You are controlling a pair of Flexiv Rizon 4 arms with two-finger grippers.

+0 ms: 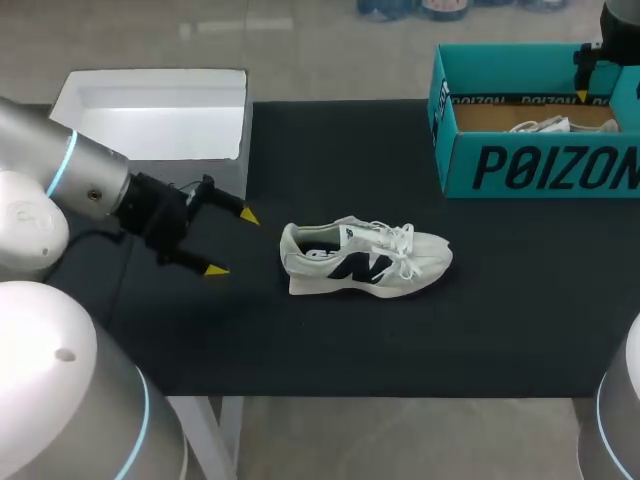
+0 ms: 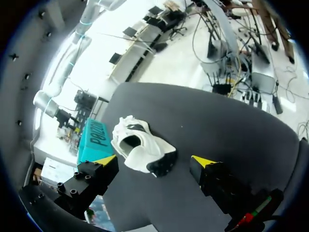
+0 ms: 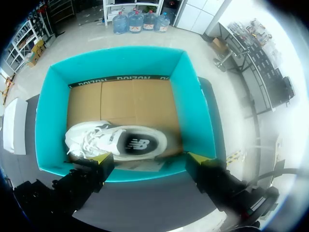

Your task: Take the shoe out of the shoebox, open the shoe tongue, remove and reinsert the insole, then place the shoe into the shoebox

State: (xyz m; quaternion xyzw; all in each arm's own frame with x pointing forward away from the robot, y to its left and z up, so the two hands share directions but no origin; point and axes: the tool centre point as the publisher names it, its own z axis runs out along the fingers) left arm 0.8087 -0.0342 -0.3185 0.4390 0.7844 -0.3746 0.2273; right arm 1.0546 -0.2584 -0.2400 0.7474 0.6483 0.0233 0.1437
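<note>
- my left arm (image 1: 60, 170) comes in nearest, from the left. my left pincer (image 1: 232, 243) hangs low over the black mat (image 1: 350, 350), fingers spread with nothing between them.
- behind it, at the mat's far left corner, sits a white tray (image 1: 150, 110).
- the shoe (image 1: 365, 258) stands on its sole mid-mat, outside the shoebox (image 1: 540, 165), heel toward my left pincer, apart from it.
- the teal shoebox stands open at the far right, with a second shoe (image 3: 116, 141) lying inside.
- my right pincer (image 3: 149, 157) hovers over the box's wall, fingers spread, holding nothing.
</note>
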